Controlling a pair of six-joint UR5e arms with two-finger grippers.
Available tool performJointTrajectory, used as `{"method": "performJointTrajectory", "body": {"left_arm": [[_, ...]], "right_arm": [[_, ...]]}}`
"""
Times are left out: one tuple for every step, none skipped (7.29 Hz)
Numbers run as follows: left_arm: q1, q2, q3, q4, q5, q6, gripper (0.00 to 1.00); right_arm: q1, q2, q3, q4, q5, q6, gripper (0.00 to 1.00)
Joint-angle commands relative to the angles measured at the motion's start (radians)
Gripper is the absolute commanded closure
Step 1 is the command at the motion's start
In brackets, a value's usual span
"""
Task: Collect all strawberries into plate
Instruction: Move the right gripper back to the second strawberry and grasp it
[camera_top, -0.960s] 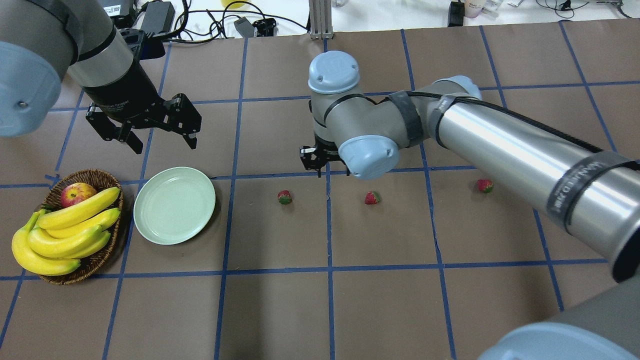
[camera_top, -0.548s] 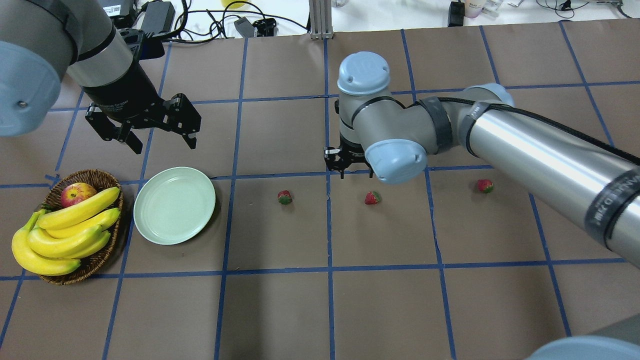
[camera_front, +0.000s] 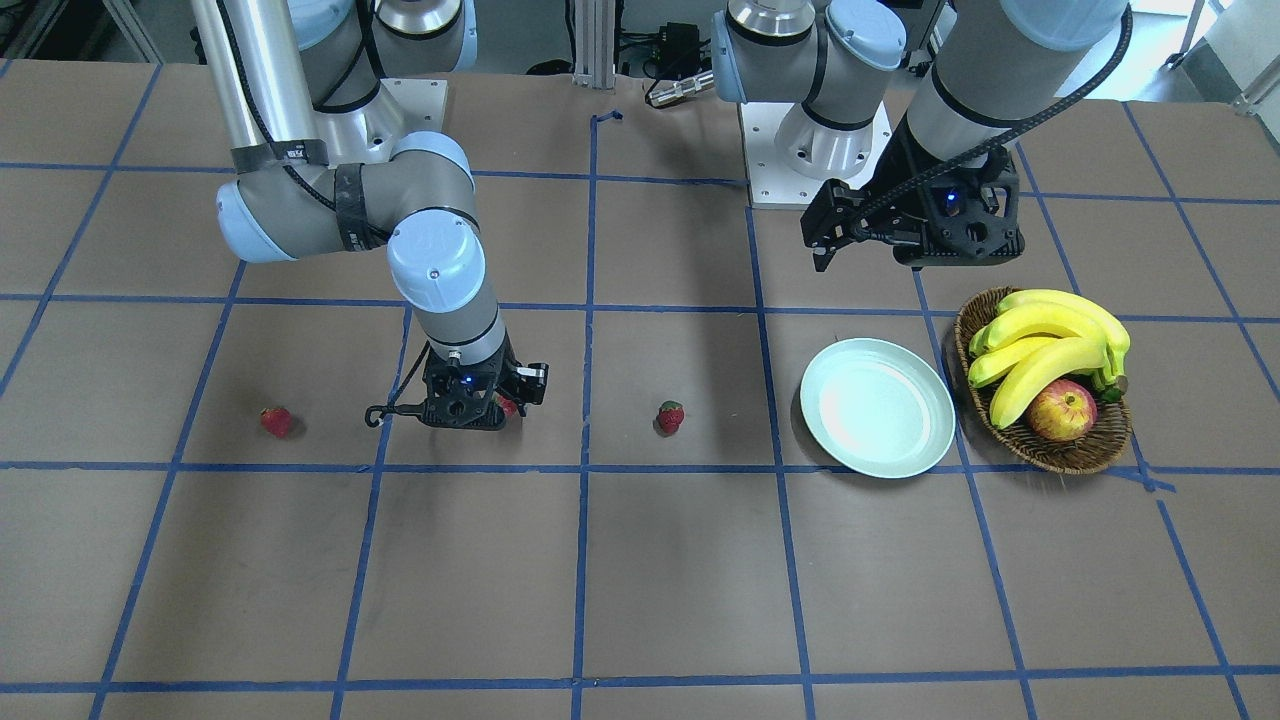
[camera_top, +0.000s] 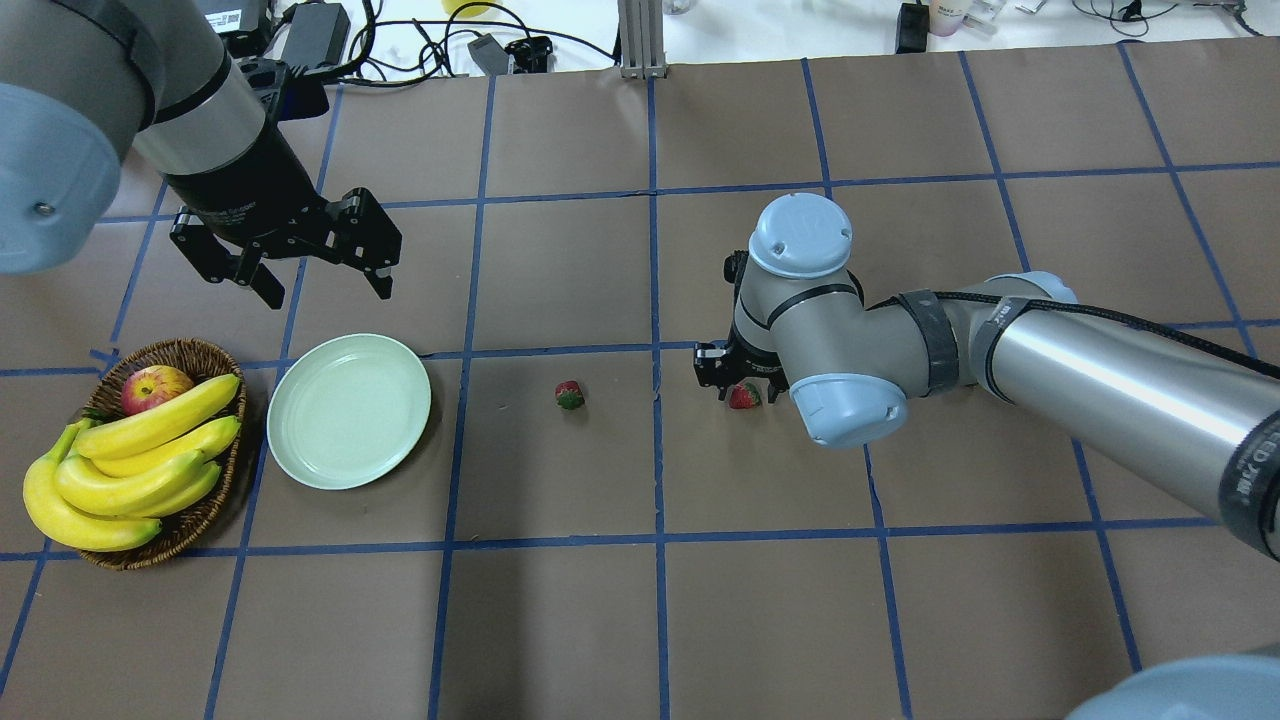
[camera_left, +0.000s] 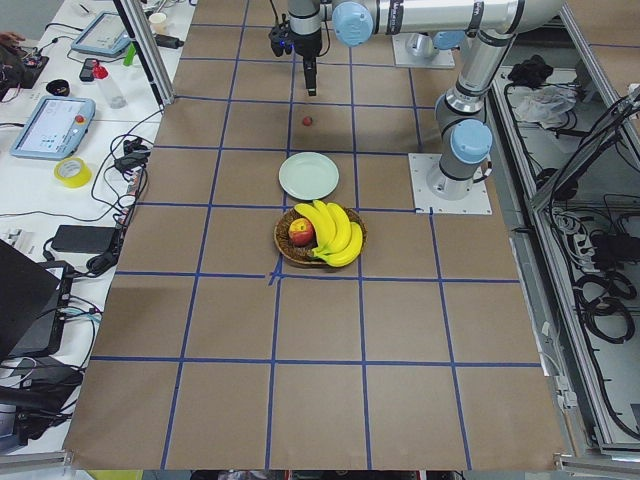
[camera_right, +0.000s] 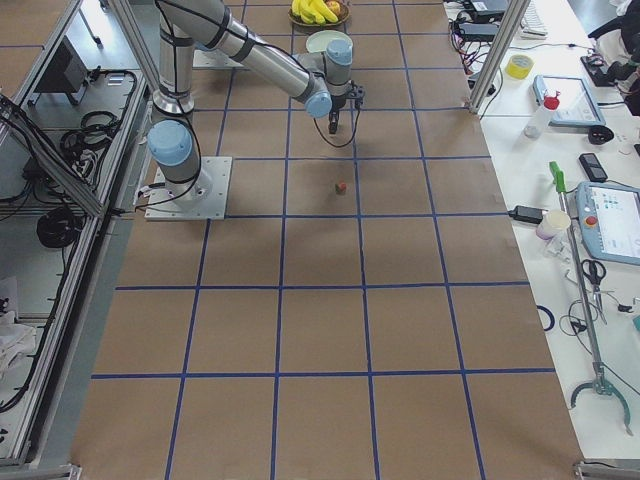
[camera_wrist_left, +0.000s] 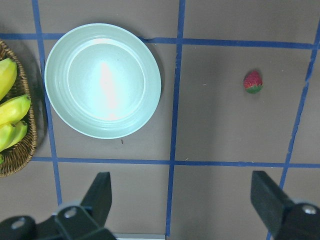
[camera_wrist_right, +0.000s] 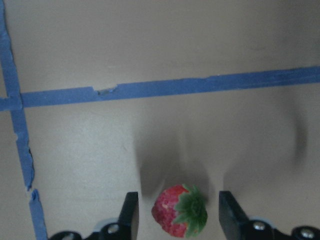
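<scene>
Three strawberries lie in a row on the brown table. My right gripper (camera_wrist_right: 179, 212) is open and low at the table, one finger on each side of the middle strawberry (camera_wrist_right: 180, 218), with small gaps to it. From overhead this gripper (camera_top: 744, 388) straddles that berry (camera_top: 743, 399). A second strawberry (camera_top: 569, 395) lies towards the plate (camera_top: 349, 411), which is empty. The third strawberry (camera_front: 276, 421) is hidden behind my right arm overhead. My left gripper (camera_top: 328, 283) is open and empty, hovering beyond the plate.
A wicker basket (camera_top: 195, 352) with bananas (camera_top: 130, 462) and an apple (camera_top: 155, 388) stands right beside the plate. Blue tape lines grid the table. Cables and boxes lie beyond the far edge.
My right arm has swung right and towards the robot, and its gripper has come down around the middle strawberry. The left arm, plate and berries have not moved.
</scene>
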Motion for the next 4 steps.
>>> {"method": "performJointTrajectory", "body": {"left_arm": [[0.000, 0.000, -0.016, 0.008, -0.002, 0.000, 0.00], [-0.002, 0.002, -0.017, 0.006, -0.002, 0.000, 0.00], [-0.002, 0.004, -0.017, 0.006, -0.002, -0.002, 0.00], [-0.002, 0.004, -0.017, 0.006, -0.003, 0.000, 0.00]], "right_arm": [[0.000, -0.001, -0.007, 0.001, 0.015, 0.002, 1.00], [0.000, -0.001, -0.016, 0.001, 0.015, 0.002, 1.00], [0.000, -0.004, -0.030, 0.010, 0.022, 0.009, 1.00], [0.006, -0.001, -0.090, 0.039, 0.071, 0.079, 1.00]]}}
